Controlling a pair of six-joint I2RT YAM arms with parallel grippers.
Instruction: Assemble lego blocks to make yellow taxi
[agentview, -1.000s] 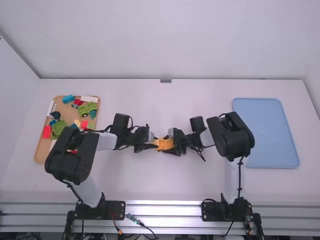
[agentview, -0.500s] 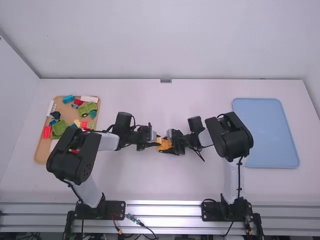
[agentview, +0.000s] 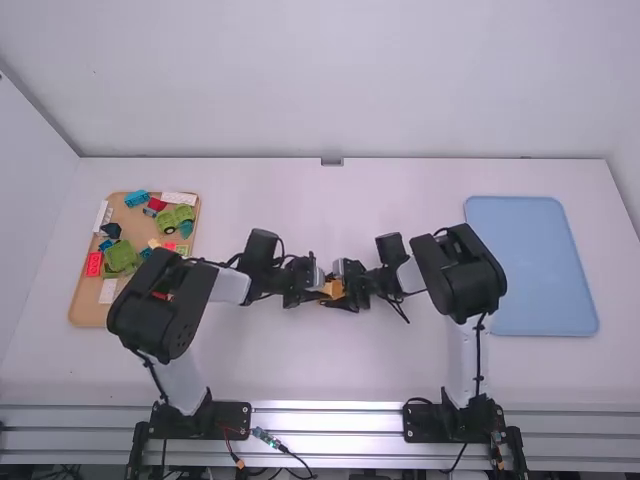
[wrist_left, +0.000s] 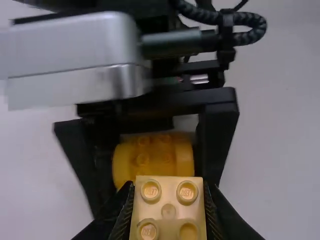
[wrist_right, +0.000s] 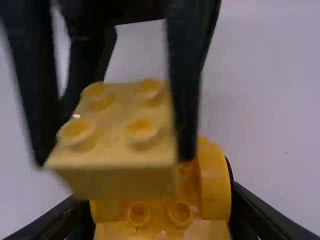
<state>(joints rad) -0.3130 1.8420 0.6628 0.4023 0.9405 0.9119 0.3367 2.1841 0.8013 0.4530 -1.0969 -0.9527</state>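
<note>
High view. Judged partway built: the orange-yellow studded plastic taxi body (agentview: 336, 288) held at the middle of the white table (agentview: 300, 370), between left gripper (agentview: 320, 291) and right gripper (agentview: 345, 294). At left, on the tan tray (agentview: 88, 312), loose coloured blocks (agentview: 119, 256); at right, the blue plastic tray (agentview: 530, 260).

Left wrist view. Closed to block width, with the left gripper's fingers on both sides of the pale yellow square four-studded plastic block (wrist_left: 168, 200).

Right wrist view. Parted to body width, with the right gripper's fingers clamping the taxi body. Already joined, seemingly: rounded top and studded base. Cannot tell whether touching the pale block. Probably left: seating that block, adding any further parts, setting down the taxi.
</note>
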